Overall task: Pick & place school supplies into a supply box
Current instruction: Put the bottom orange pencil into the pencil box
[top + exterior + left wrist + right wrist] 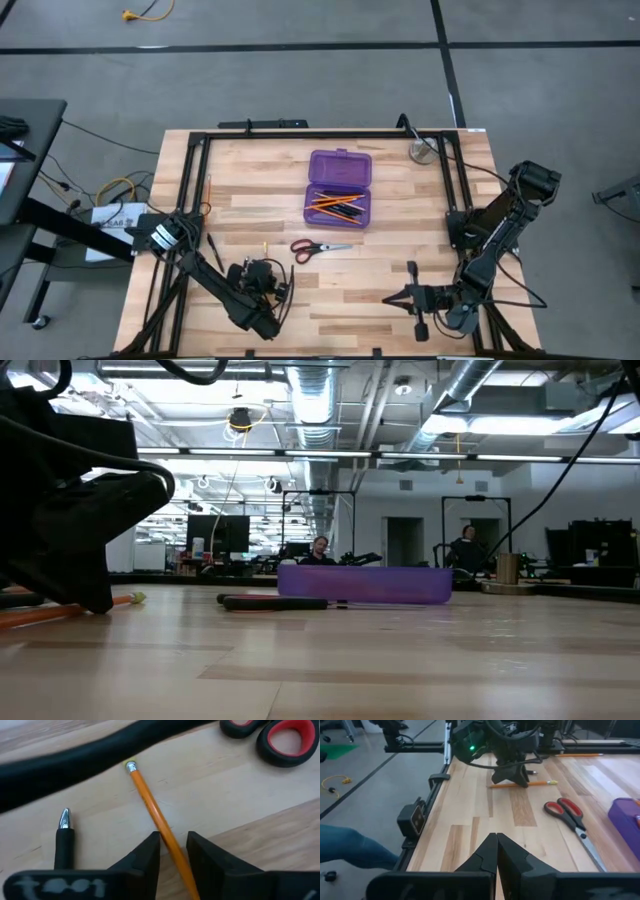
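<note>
My left gripper (174, 851) is down at the table near its front left. Its fingers are open and stand on either side of an orange pencil (150, 802), across the pencil's middle; the pencil lies flat. A black pen (65, 840) lies beside it. The scissors (320, 248) with red-and-black handles lie flat at mid-table. The purple supply box (338, 188) stands open beyond them with pencils and pens inside. Another pencil (208, 190) lies at the left edge. My right gripper (496, 851) is shut and hovers near the front right, holding nothing.
A round silver disc (421, 150) sits at the far right corner. A black frame (300, 135) runs around the table's edges. A black cable (100, 750) crosses just beyond the pencil's eraser end. People sit in the room behind the table.
</note>
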`<state>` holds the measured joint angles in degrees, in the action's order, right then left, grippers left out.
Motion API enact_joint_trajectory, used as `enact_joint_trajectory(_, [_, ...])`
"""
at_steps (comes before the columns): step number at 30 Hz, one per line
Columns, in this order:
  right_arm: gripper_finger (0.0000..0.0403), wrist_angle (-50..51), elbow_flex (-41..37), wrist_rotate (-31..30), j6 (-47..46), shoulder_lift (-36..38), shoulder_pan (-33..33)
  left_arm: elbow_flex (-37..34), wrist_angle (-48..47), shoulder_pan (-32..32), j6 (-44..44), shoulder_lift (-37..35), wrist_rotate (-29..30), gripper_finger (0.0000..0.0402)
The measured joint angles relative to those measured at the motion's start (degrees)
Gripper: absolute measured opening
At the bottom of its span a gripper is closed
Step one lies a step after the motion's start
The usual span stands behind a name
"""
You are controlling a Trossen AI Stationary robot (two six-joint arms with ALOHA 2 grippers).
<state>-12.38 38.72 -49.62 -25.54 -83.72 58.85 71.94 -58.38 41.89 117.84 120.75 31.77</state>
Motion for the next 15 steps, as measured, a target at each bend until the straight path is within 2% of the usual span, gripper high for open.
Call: enact_joint_trajectory(15, [0.0,0.0,0.0,1.0,0.0,0.0,0.0,0.3,1.0,-0.1,-1.4,0.0,0.3,0.0032])
